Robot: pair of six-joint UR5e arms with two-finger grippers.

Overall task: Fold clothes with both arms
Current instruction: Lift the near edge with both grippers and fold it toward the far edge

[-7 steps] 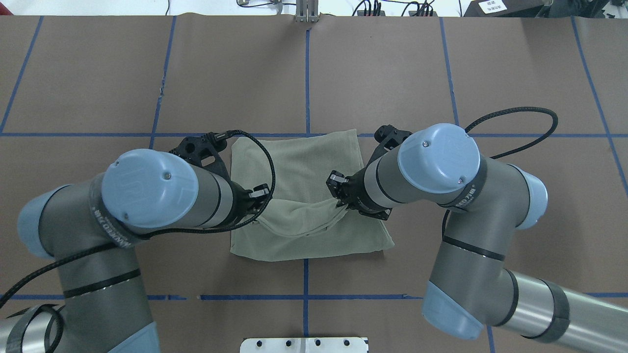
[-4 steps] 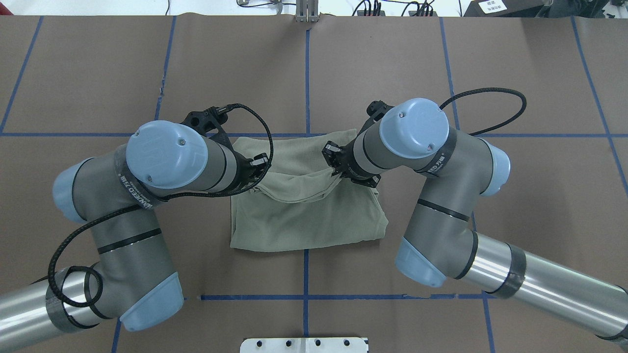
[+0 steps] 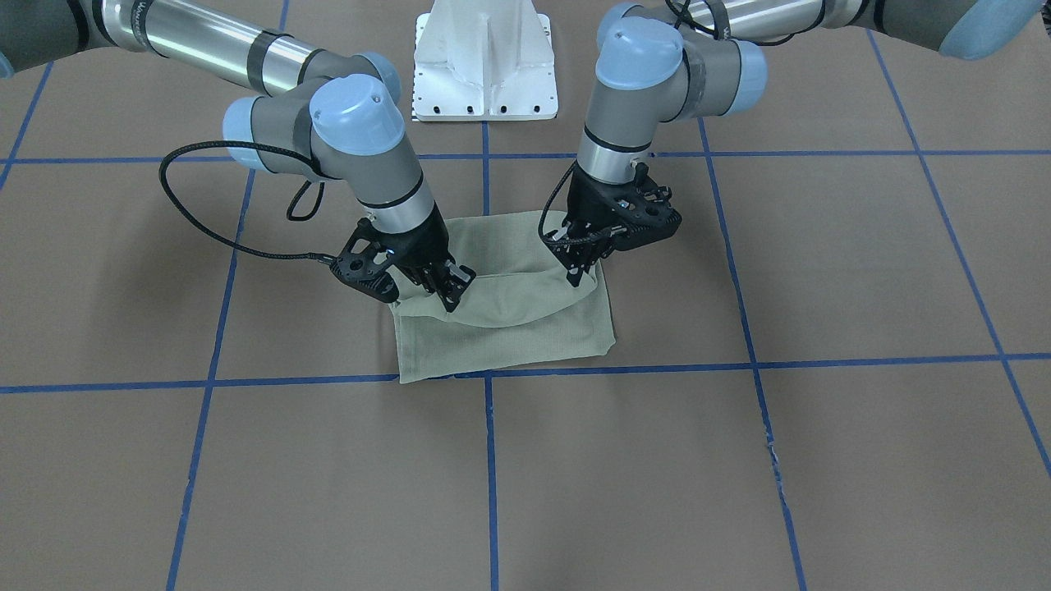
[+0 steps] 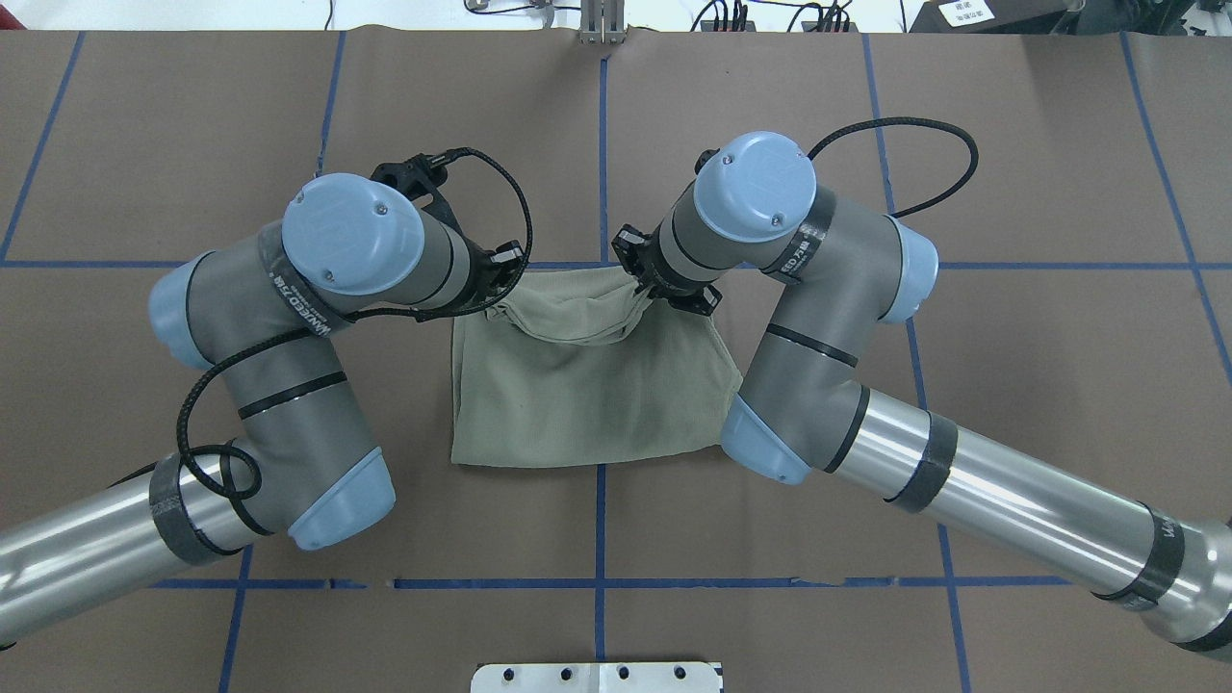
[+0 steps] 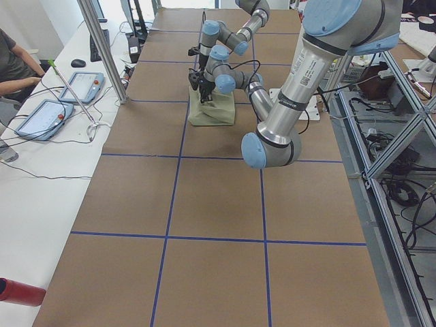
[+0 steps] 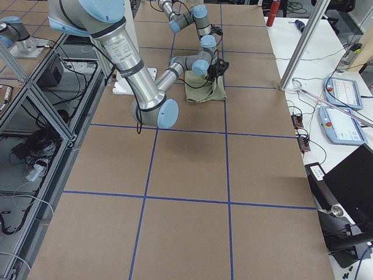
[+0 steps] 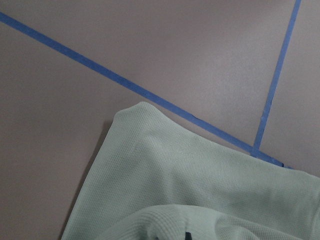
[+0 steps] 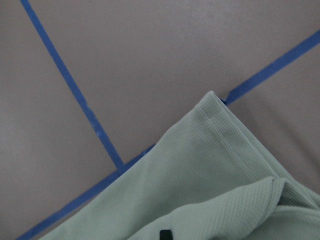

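Note:
The pale sage-green shirt (image 4: 587, 404) lies folded into a rectangle on the brown table, and also shows in the front view (image 3: 525, 332). My left gripper (image 4: 496, 300) is shut on the shirt's lifted edge at its left side; in the front view it is on the right (image 3: 577, 277). My right gripper (image 4: 643, 287) is shut on the same edge at the right side, on the left of the front view (image 3: 452, 302). The held edge sags between them, near the shirt's far edge. Both wrist views show a far corner of the shirt (image 7: 200, 190) (image 8: 215, 190) lying flat below.
Blue tape lines (image 4: 602, 144) mark a grid on the brown table cover. The white pedestal base (image 3: 484, 57) stands at the robot's side. A white side desk with tablets (image 5: 48, 116) and a seated person (image 5: 17, 61) runs along the table's far side.
Both grippers have carried the held shirt edge away from the robot, from the shirt's middle to near its far edge. The near fold line has shifted away too.

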